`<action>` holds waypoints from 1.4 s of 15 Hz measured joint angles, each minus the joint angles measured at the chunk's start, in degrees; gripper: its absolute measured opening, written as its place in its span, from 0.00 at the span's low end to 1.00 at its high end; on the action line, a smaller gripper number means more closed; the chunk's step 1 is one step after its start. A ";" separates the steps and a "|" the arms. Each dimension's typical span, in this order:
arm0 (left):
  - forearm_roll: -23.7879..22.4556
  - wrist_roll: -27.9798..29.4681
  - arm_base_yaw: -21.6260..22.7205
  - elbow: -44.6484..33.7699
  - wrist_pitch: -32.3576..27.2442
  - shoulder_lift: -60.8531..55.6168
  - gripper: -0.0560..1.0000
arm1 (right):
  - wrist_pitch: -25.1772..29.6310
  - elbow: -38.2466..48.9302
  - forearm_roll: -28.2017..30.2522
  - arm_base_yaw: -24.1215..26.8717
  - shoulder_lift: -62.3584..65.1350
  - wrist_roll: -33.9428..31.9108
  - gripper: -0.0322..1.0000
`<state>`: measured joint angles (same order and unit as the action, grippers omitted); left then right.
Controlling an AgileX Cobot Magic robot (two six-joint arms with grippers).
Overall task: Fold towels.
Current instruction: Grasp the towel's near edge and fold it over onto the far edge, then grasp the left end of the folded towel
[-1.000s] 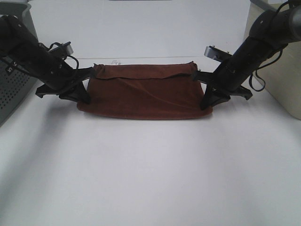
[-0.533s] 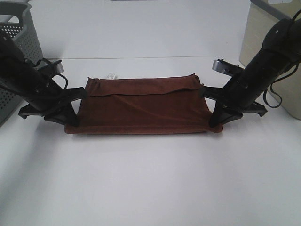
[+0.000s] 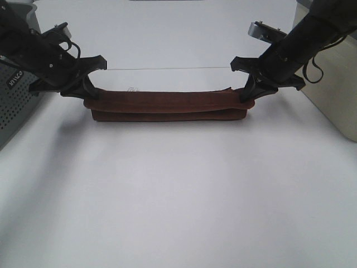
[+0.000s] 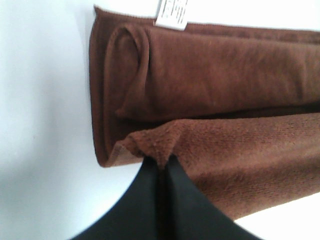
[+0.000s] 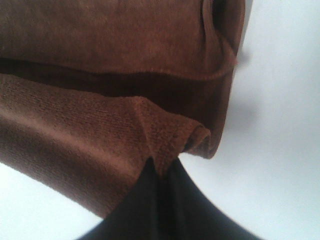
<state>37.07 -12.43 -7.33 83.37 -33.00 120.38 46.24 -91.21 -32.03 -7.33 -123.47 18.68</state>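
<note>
A: Where is the cloth?

B: The dark reddish-brown terry towel (image 3: 167,105) lies across the far middle of the white table (image 3: 178,201), stretched as a long narrow band between the 2 hands.

A: And the hands?

B: The left hand (image 3: 89,94) is closed on 1 corner of the raised edge; the left wrist view shows it pinched tight on a peak of cloth. The right hand (image 3: 246,95) is closed likewise on the opposite corner.

A: Which step is this?

B: I judge a lengthwise fold, with the held edge carried over the layers lying below it. The small white tag (image 4: 171,12) sits on the far edge near the left end.

A: How to do it well?

B: Move both hands at 1 pace and 1 height, with the span between them taut so the middle does not sag. Lay the held edge flush along the far edge, by the tag, and lower until cloth rests on cloth before opening. A curled lip shows at each end of the lower layer; letting go early could leave the corners askew.
</note>
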 joint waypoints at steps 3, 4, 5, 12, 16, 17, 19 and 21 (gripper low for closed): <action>-0.11 1.83 0.17 5.33 2.35 4.30 0.06 | 2.64 -13.12 2.58 0.00 -7.73 -2.01 0.03; -0.17 1.95 0.17 7.45 2.75 6.53 0.06 | 2.92 -14.67 2.86 0.00 -8.94 -2.35 0.03; -0.17 2.29 0.17 10.20 2.92 9.40 0.06 | 3.09 -18.28 3.21 0.00 -12.38 -2.64 0.03; -0.34 5.96 0.23 13.75 3.38 14.21 0.37 | 1.83 -22.06 2.69 0.00 -17.30 -2.69 0.46; -4.81 6.47 0.23 14.32 2.81 13.18 0.80 | 3.55 -22.86 4.01 0.00 -15.58 -2.86 0.78; -6.53 7.39 0.23 14.32 2.69 12.78 0.82 | 4.13 -22.86 5.16 0.00 -14.90 -3.21 0.79; -7.45 8.37 0.29 14.32 2.64 13.06 0.82 | 5.10 -22.86 6.53 0.00 -14.50 -4.18 0.79; -5.61 8.42 0.29 14.38 2.64 14.27 0.82 | 6.07 -22.86 7.33 0.00 -14.50 -4.30 0.79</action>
<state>31.46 -4.01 -7.05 97.75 -30.37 134.65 52.31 -114.08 -24.69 -7.33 -137.97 14.38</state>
